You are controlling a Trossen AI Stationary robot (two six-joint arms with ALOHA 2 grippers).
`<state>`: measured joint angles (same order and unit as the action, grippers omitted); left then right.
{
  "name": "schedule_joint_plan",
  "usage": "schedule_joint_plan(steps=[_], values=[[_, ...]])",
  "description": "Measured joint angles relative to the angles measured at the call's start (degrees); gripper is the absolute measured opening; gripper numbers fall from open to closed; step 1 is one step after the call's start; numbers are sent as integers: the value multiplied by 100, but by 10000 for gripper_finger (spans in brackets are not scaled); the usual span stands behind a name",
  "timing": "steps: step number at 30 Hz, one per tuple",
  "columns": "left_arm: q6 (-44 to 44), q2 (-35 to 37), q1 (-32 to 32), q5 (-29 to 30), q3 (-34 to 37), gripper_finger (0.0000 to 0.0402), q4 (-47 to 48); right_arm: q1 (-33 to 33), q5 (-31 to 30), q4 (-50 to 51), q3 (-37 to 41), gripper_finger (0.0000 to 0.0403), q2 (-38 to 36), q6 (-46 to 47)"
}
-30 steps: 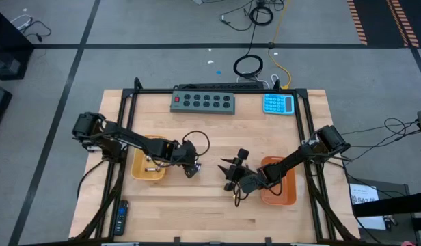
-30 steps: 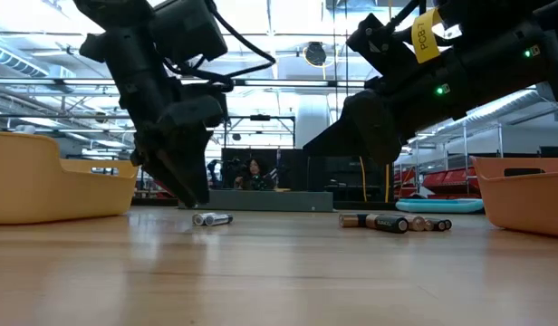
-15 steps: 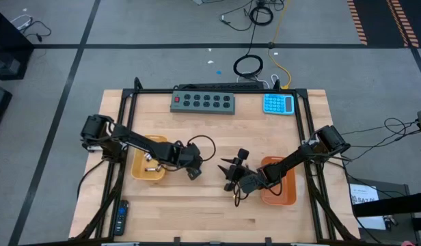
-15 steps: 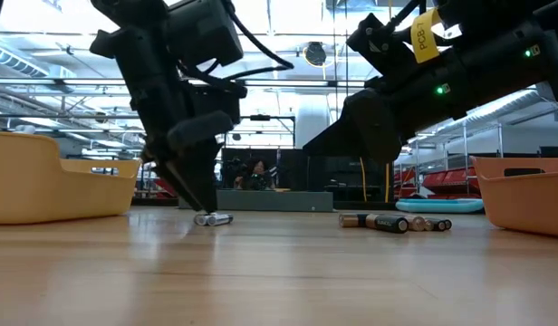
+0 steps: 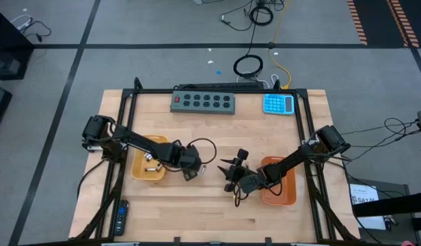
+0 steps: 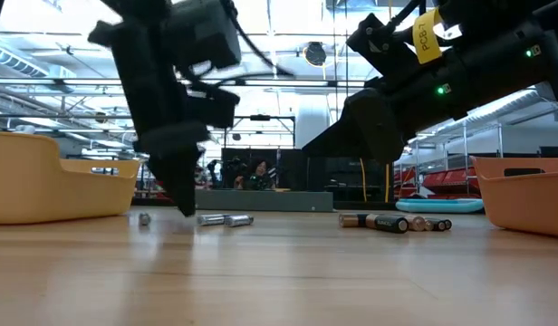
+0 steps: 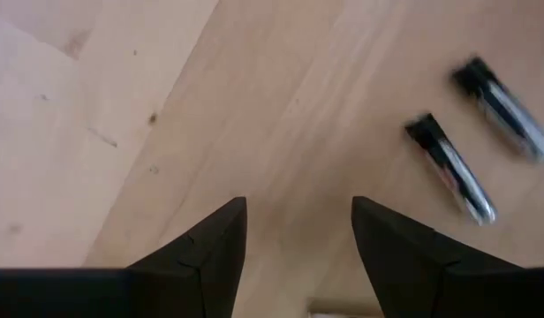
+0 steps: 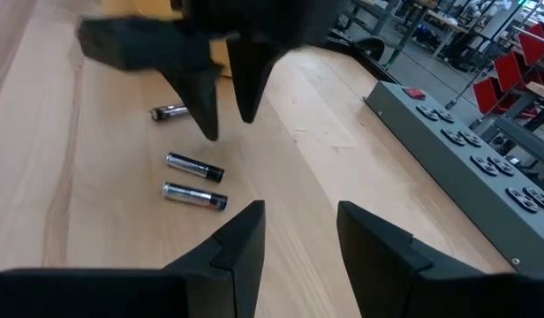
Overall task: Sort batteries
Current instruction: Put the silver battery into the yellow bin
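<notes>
Left gripper point(image 6: 184, 204) seen low over table, fingers spread, nothing pinched; two batteries point(image 6: 225, 219) lying loose just beside its tips, third cell point(image 6: 144, 218) apart near yellow tray point(image 6: 52, 186). Right gripper point(image 8: 294, 234) held above table, fingers spread, empty. More batteries point(image 6: 397, 223) seen farther right, near orange tray point(image 6: 524, 190). Risk judged: cells rolled or knocked away by fingertips on descent, since round and loose; two adjacent cells possibly pinched together
</notes>
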<state>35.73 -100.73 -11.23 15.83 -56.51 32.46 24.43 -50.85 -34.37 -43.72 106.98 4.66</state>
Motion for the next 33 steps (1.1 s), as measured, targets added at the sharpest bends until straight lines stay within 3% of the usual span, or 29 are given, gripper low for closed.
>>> schedule_joint_plan(steps=[4, 9, 16, 23, 33], values=[[-798, 141, -211, -80, -351, 214, 564, -7, 0, 17, 1, 134, 0, 5], [-2106, 231, -645, -1128, -566, 214, 1527, -7, 37, 1, 0, 134, 0, 44], [-3825, 106, -1327, -858, -518, 214, 1609, -7, 169, -126, 2, 134, 2, 66], [-4238, -85, -1385, -622, -518, 212, 1657, -6, 171, -237, 1, 134, 2, 57], [-5022, -506, -1402, -688, -538, 130, 1996, -7, 170, -232, 2, 134, 2, 24]])
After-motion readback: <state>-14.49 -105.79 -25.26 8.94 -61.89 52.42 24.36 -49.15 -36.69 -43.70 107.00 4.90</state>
